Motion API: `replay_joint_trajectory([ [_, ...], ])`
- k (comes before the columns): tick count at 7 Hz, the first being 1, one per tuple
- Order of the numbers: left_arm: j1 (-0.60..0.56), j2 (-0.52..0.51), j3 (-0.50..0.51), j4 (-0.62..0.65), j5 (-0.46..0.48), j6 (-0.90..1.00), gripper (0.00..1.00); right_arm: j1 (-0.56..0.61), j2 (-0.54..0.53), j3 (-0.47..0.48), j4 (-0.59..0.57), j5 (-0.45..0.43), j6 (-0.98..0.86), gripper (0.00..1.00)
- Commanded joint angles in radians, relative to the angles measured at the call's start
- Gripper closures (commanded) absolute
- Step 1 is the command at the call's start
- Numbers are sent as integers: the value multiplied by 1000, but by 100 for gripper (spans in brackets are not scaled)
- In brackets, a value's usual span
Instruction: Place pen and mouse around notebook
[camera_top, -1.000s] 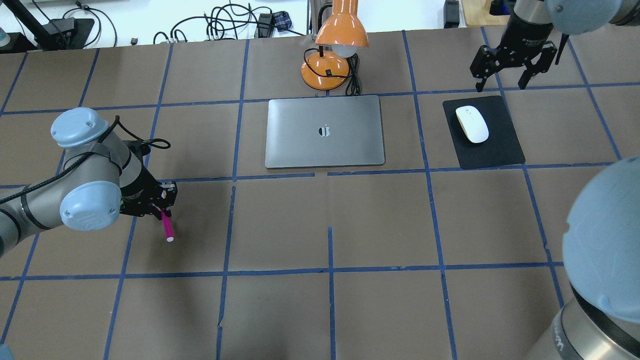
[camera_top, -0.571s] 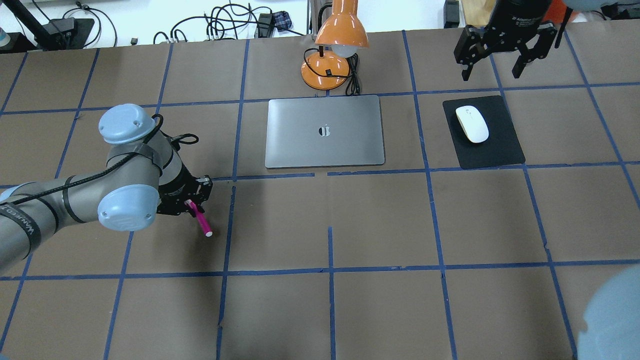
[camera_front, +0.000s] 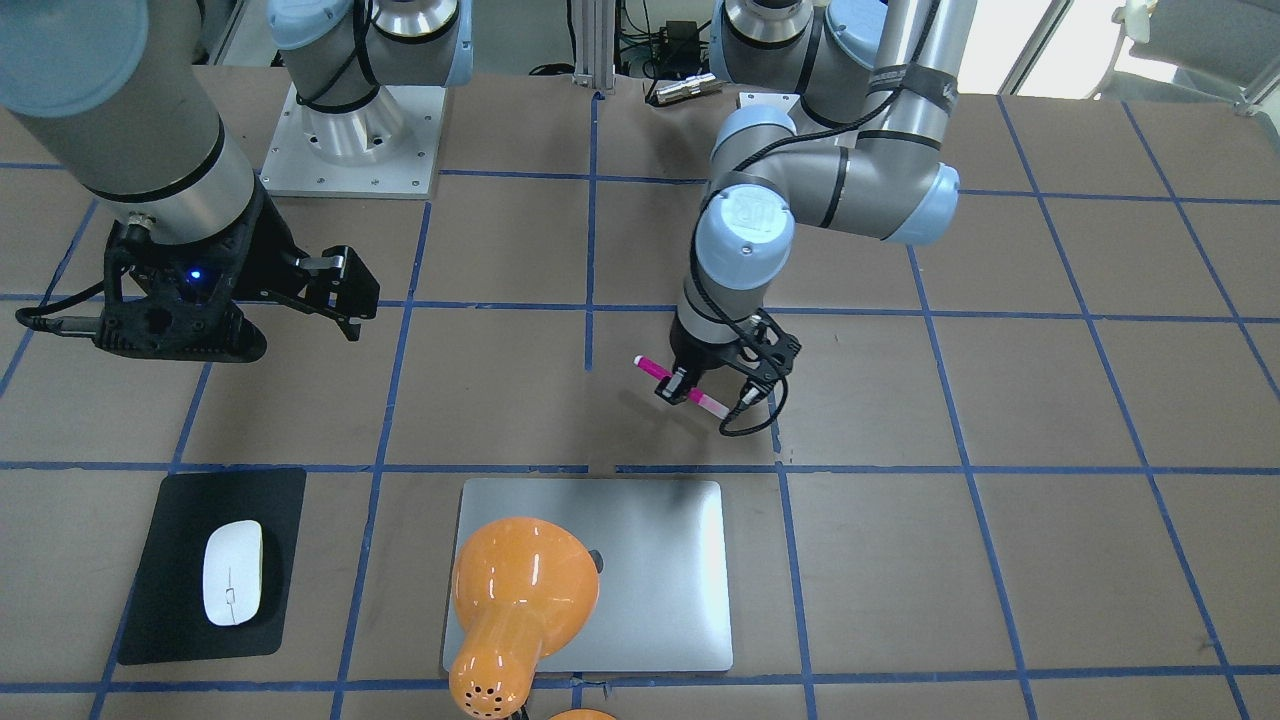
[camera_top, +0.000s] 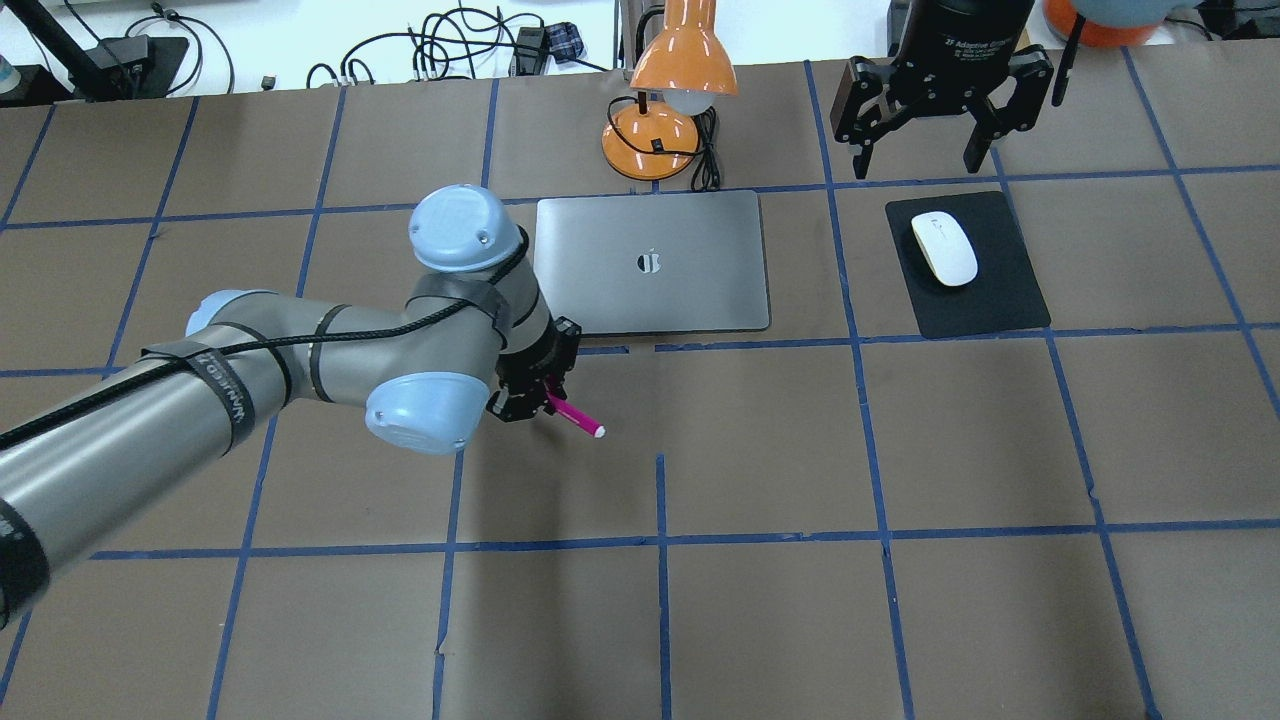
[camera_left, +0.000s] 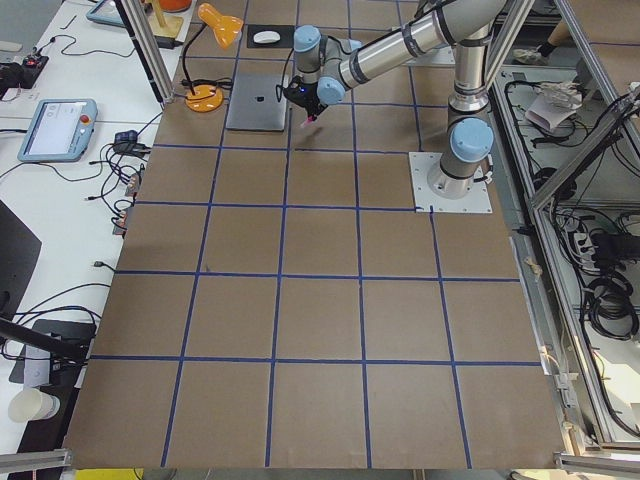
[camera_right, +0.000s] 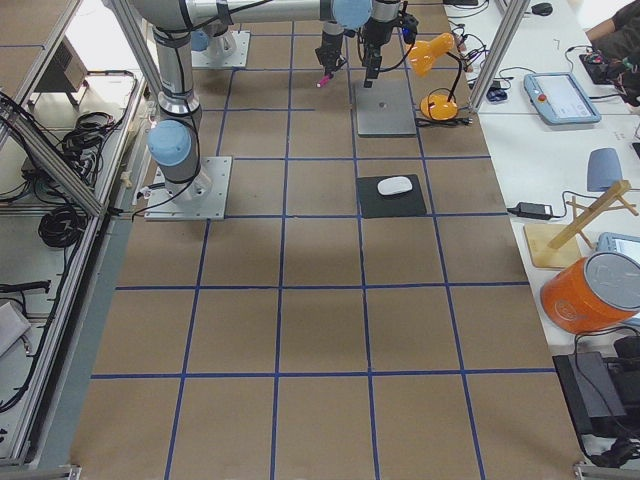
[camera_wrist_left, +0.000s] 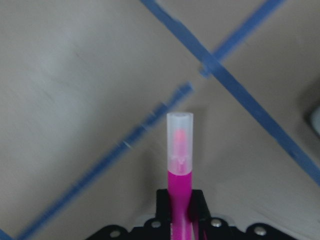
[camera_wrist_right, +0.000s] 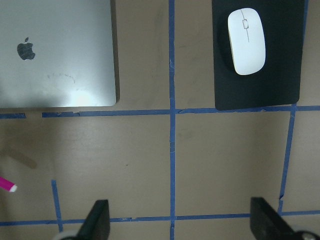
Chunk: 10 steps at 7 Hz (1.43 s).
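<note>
Magenta pen in left gripper, perhaps clear of the table, near notebook.

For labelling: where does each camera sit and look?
Front-facing: across table, facing robot; left arm, right arm.
Overhead: behind robot, looking down; left pincer holding pen.
Exterior left: table end; left arm near.
Exterior right: opposite end; right arm near.
Left wrist: pincer, pen, table beyond.
Right wrist: down; right pincer, notebook, mouse, shared with overhead.

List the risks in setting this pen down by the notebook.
The left gripper pinches the slim pen with both ends sticking out, so it may pivot or slip. Being round, it could roll once released. That gripper hangs near a corner of the notebook and might bump it while lowering.
</note>
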Motion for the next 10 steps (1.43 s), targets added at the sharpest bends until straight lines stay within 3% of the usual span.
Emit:
replay_joint_trajectory([
  [1, -152, -42, 34, 6, -10, -416, 100, -34, 2, 2, 3, 8, -32, 0],
  [4, -171, -137, 87, -4, -45, -550, 100, -47, -16, 2, 9, -3, -51, 0],
  [5, -179, -147, 86, -12, -39, -564, 40, -50, -15, 2, 2, 2, -52, 0],
  [6, -179, -136, 86, -14, -21, -554, 0, -48, -15, 2, 1, 3, -51, 0],
  [7, -174, -112, 89, -29, -18, -528, 0, -50, -15, 2, 0, 6, -51, 0],
  [8, -173, -75, 106, -112, 23, -346, 0, -48, -15, 0, 0, 5, -51, 0],
  [9, -164, -26, 139, -252, 71, -96, 0, -50, -15, 0, -3, -4, -51, 0],
  [10, -129, 37, 196, -426, 74, 171, 7, -53, -15, 2, 3, -4, -49, 0],
])
